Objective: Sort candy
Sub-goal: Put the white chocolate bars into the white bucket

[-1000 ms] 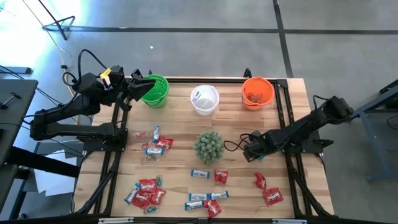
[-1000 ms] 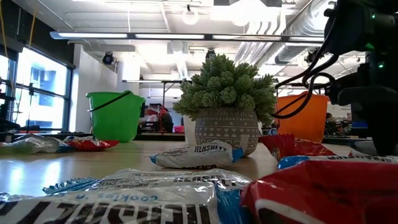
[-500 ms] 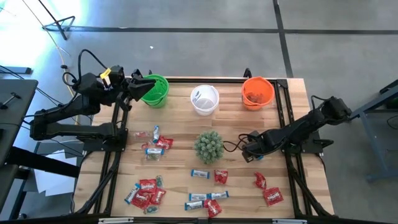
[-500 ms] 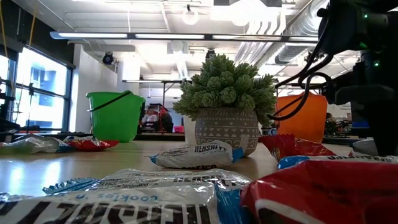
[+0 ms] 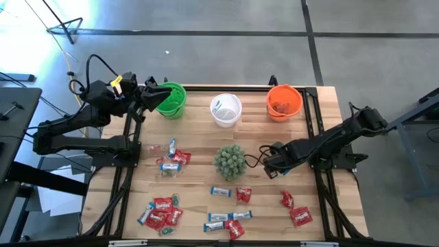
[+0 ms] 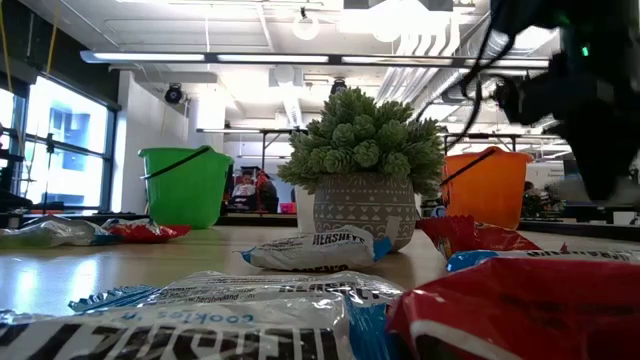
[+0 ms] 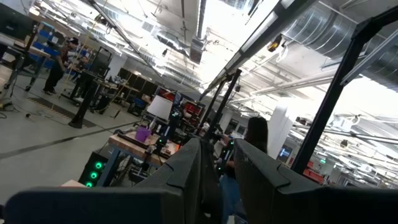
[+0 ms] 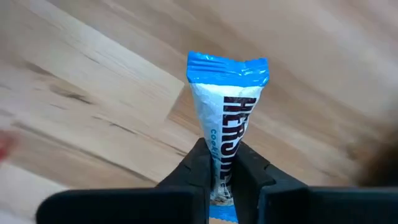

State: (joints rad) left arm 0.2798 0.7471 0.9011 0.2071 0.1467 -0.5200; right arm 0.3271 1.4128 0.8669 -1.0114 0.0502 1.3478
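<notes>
1. A blue-and-white candy is pinched between the narrow jaws of the right gripper, above the table, right of the plant.
2. More candy is scattered along the near edge.
3. The left gripper is held at the green cup, jaws narrowly parted around nothing.

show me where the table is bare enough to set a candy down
Bare wood lies between the white cup and the plant, and between the green cup and the left candy cluster. The right edge below the orange cup is partly taken by the right tool, shut on a blue-and-white candy. The near edge is crowded with candy.
</notes>
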